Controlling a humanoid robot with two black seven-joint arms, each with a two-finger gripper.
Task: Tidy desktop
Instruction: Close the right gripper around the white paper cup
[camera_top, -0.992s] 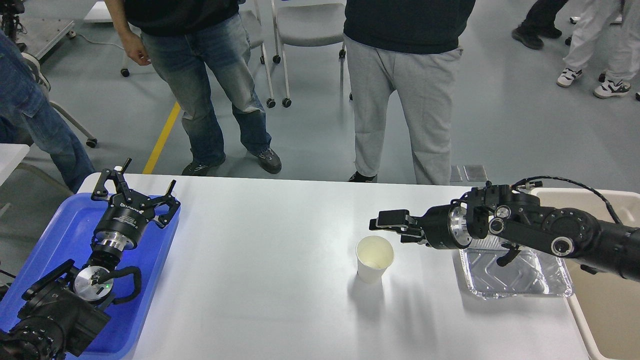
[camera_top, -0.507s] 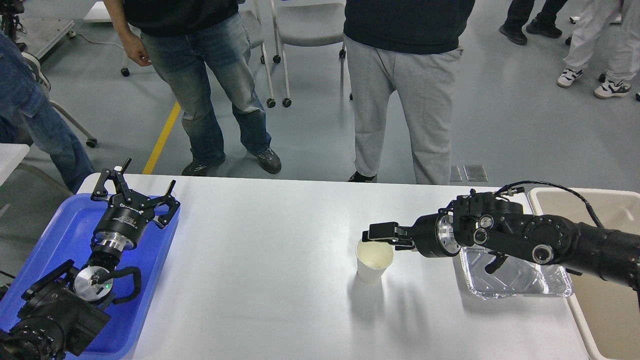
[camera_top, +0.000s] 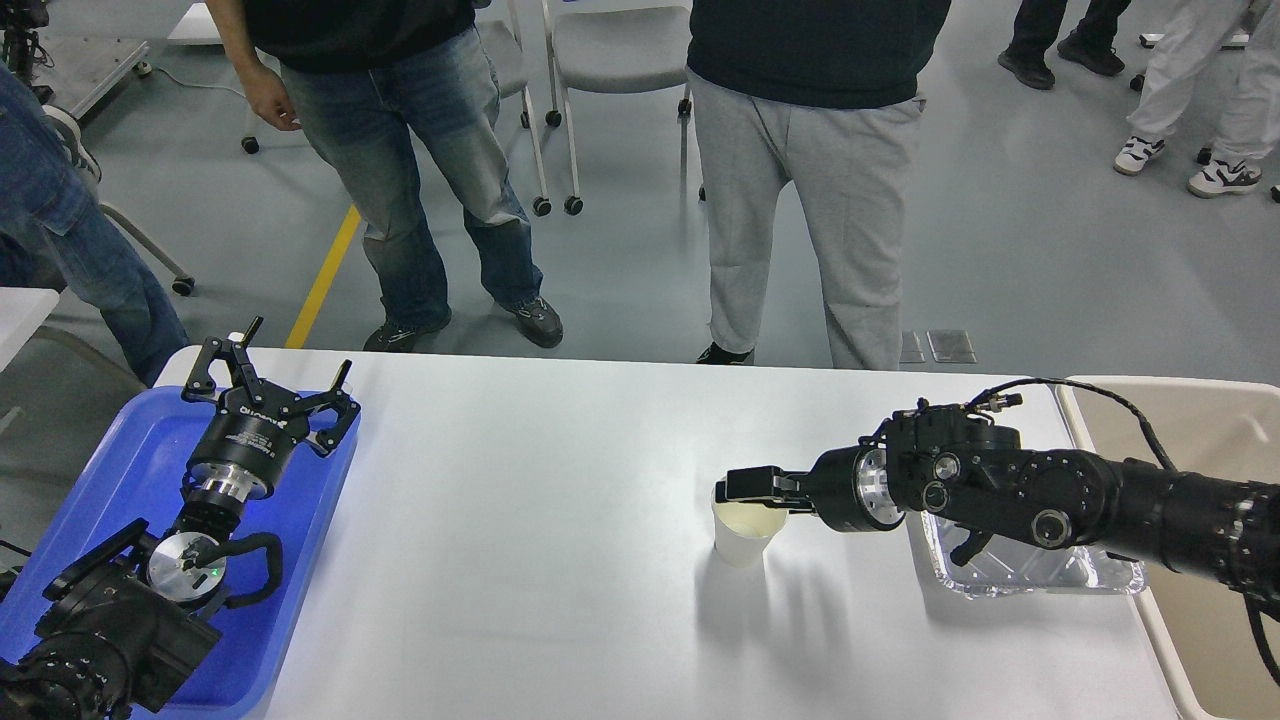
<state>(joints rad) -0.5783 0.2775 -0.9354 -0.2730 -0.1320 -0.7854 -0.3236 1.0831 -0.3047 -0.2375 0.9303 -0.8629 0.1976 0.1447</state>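
White desktop (camera_top: 520, 520); cup (camera_top: 741, 535), foil tray (camera_top: 1030, 570), blue tray (camera_top: 150, 470)

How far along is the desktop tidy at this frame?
Nothing looks put away yet: the paper cup and foil tray both sit on the desktop. In hand: the right gripper is at the cup's rim, no visible grasp. The left gripper is open over the blue tray. Left: clearing both items, perhaps into the beige bin.

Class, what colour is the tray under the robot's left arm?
Blue: the tray, clearest in the head view.
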